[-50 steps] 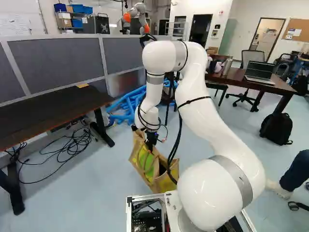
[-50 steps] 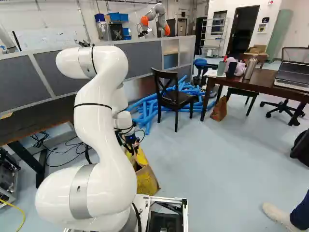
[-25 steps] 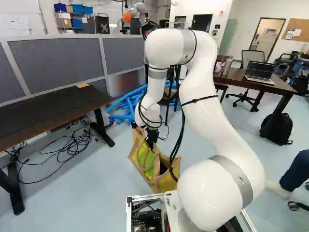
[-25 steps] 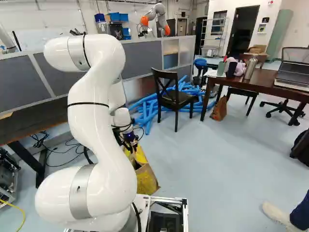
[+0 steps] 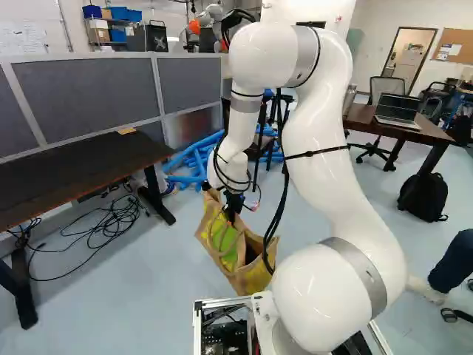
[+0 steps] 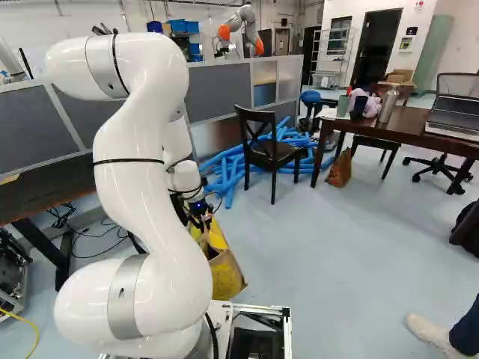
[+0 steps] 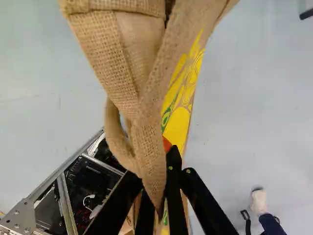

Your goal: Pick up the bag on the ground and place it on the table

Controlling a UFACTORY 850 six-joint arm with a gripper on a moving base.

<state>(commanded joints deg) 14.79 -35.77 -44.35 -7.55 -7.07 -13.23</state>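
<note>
Over pale floor [image 5: 118, 310] between a dark desk [image 5: 74, 170] and brown table [image 5: 361, 118], the jaws [image 5: 230, 217] clamp the bag [image 5: 250, 281] by its strap [image 7: 149, 161].

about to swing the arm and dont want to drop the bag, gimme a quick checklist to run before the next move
1. Gripper shut on the bag: ok, burlap is pinched between its fingers.
2. Both handles caught: cannot tell, the folds overlap in the wrist view.
3. Bag off the floor: cannot tell, its underside is hidden.
4. Bag up at tabletop height: not ok, it looks lower than the near table.
5. Target table settled: cannot tell, a far table with a laptop is also in view.
</note>
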